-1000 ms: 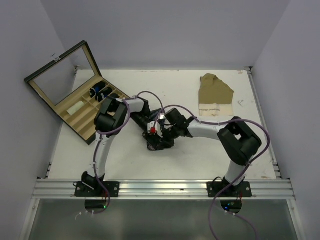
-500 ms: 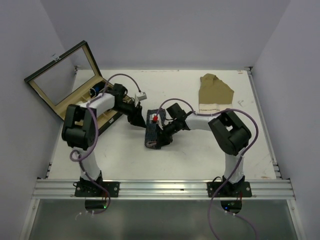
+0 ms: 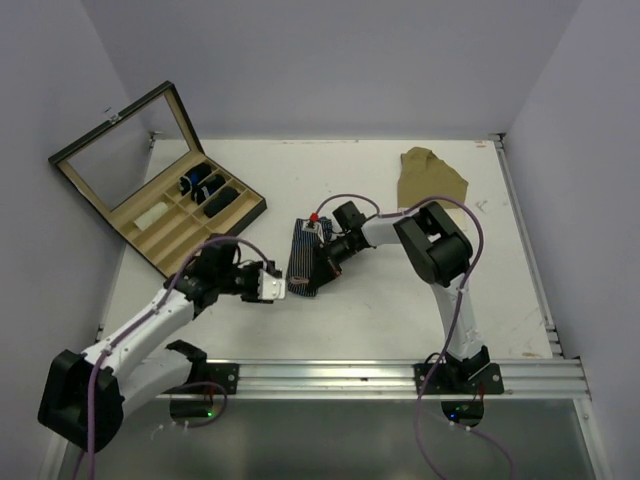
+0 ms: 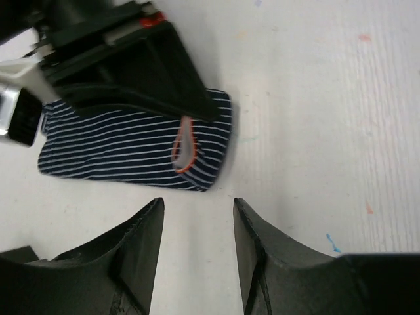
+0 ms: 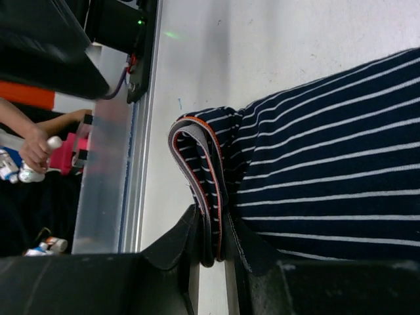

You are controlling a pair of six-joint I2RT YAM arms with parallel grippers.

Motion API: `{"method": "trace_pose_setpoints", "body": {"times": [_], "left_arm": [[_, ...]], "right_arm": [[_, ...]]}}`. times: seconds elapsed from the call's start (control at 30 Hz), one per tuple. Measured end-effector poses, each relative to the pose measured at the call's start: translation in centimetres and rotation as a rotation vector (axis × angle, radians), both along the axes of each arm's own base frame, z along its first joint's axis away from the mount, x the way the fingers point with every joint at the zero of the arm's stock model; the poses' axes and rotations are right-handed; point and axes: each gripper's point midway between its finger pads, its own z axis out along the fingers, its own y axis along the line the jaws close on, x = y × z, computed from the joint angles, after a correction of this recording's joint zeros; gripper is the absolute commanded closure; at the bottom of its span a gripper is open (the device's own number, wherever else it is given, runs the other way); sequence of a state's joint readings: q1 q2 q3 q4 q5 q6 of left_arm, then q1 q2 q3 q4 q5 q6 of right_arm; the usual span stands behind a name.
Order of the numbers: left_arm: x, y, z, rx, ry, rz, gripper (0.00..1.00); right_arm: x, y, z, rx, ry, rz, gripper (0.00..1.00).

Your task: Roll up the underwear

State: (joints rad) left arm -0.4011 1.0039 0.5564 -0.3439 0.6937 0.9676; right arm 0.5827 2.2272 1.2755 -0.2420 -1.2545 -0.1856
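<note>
Top external view: striped underwear lies folded mid-frame on the bench. The right fingers clamp its orange-trimmed waistband edge; the left fingers stand apart, empty, just left of it.

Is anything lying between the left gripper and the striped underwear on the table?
Nothing visible does. Only bare table separates the open left gripper from the nearest edge of the striped underwear. The right gripper pinches the waistband fold, sitting over the garment rather than in that gap.
</note>
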Motion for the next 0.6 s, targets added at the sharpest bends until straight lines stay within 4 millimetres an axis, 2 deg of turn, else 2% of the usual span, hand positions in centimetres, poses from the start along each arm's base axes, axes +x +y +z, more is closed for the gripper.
{"method": "trace_pose_setpoints", "body": {"times": [0.1, 0.17, 0.47, 0.6], "left_arm": [[-2.4, -0.4, -3.2, 0.080, -0.078, -0.121, 0.50], [-2.8, -0.6, -4.5, 0.119, -0.119, -0.168, 0.50], [-1.0, -3.5, -5.1, 0.171, -0.311, -0.274, 0.49], [-0.7, -3.9, -6.7, 0.206, -0.290, -0.286, 0.50]], "right_arm": [[0.0, 0.0, 0.0, -0.005, 0.046, -0.005, 1.00], [0.1, 0.1, 0.0, -0.015, 0.065, -0.007, 1.00], [0.2, 0.3, 0.0, -0.070, 0.141, -0.013, 1.00], [0.3, 0.3, 0.0, -0.080, 0.155, -0.016, 1.00]]}}
